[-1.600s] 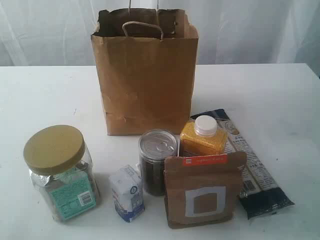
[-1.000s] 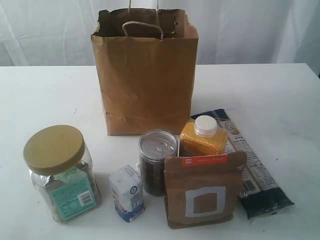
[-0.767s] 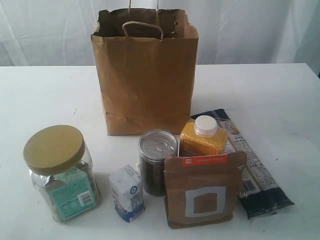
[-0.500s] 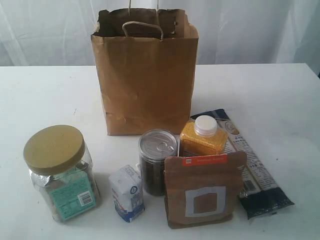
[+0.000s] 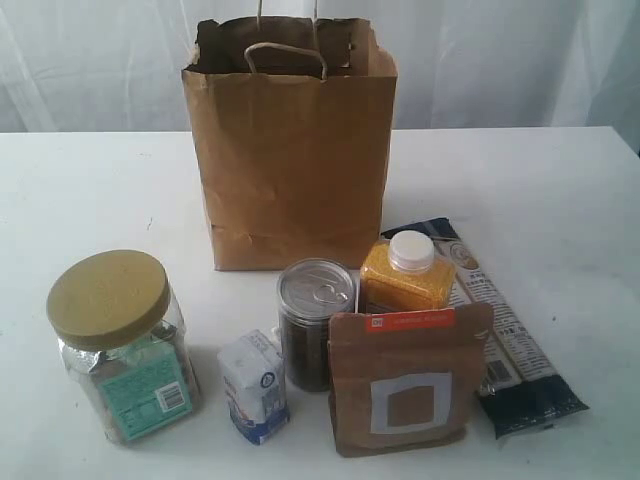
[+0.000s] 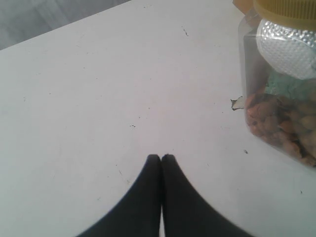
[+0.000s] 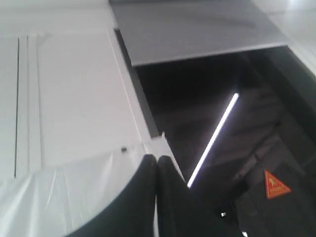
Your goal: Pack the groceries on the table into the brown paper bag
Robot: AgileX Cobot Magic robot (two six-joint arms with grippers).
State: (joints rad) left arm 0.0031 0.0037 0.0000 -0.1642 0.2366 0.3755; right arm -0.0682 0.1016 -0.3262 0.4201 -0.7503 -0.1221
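Observation:
The brown paper bag [image 5: 290, 150] stands upright and open at the back of the white table [image 5: 90, 200]. In front of it stand a clear jar with a tan lid [image 5: 118, 340], a pull-tab can [image 5: 316, 322], a yellow bottle with a white cap [image 5: 405, 272], a small white-blue carton [image 5: 256, 386] and a brown pouch [image 5: 405, 380]. A long dark packet [image 5: 500, 335] lies flat at the right. My left gripper [image 6: 161, 158] is shut and empty over bare table, with the jar [image 6: 281, 89] off to one side. My right gripper [image 7: 157, 159] is shut, empty, and away from the groceries. Neither arm shows in the exterior view.
A white curtain [image 5: 500, 60] hangs behind the table. The right wrist view takes in white wall panels, white plastic sheeting [image 7: 59, 192] and a dark space with an orange warning triangle [image 7: 276, 183]. Small dark marks [image 6: 132, 126] dot the tabletop.

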